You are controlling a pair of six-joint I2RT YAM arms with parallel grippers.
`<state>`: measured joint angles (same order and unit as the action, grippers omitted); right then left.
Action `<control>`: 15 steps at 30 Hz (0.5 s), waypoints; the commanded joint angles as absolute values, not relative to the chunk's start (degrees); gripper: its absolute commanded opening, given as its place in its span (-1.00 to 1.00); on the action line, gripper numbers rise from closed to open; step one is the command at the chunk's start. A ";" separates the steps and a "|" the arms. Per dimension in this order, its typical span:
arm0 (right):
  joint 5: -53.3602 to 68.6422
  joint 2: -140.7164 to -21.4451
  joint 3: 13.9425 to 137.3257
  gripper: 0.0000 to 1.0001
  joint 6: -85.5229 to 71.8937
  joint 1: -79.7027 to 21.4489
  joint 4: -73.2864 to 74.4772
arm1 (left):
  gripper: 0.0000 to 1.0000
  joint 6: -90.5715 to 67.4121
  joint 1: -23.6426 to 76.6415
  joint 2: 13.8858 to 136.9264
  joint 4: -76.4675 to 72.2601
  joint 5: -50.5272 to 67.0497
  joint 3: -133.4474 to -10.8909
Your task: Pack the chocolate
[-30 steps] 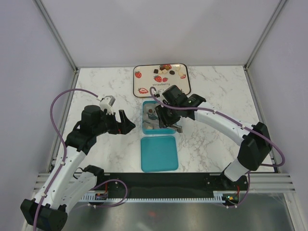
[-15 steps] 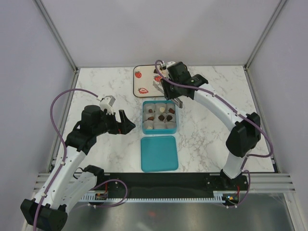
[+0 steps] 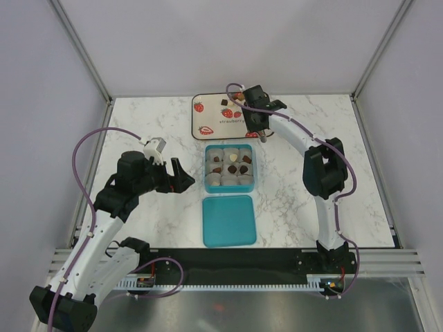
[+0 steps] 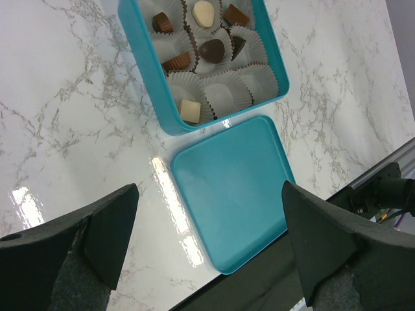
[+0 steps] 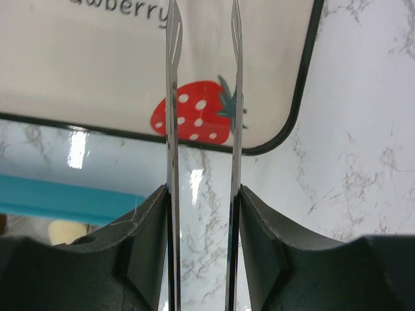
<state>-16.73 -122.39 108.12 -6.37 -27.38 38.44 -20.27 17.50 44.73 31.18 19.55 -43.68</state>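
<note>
Teal box [image 4: 148, 71] w/ chocolate [image 4: 213, 49] inside; right tool [image 5: 202, 19] narrow, empty — over tray [image 5: 97, 65]; left tool [image 4: 207, 220] wide open

Top view looks down on the whole counter [image 3: 138, 124]. The left wrist view looks past its fingers [image 4: 107, 227] at the box [image 4: 148, 68]. The right wrist view sits close over the tray [image 5: 78, 65]. Both show from above too.

The tray [image 3: 211, 114] bears the word "strawberry" in small lettering

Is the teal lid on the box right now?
No, the teal lid lies flat on the table beside the open box.
</note>
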 commanded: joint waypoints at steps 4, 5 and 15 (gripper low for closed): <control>-12.58 -125.85 116.18 0.06 -4.75 -22.68 33.22 | 0.99 -18.72 17.67 44.56 30.85 20.30 -43.77; -11.35 -126.47 116.89 0.06 -4.83 -21.98 33.14 | 0.99 -18.72 17.58 44.56 30.94 20.22 -43.77; -5.63 -132.88 122.69 0.07 -2.90 -20.13 31.55 | 0.99 -18.72 17.58 44.91 30.85 20.13 -43.68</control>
<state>-8.64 -131.44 119.20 -4.54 -19.88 34.13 -20.29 17.50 44.82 31.18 19.55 -43.68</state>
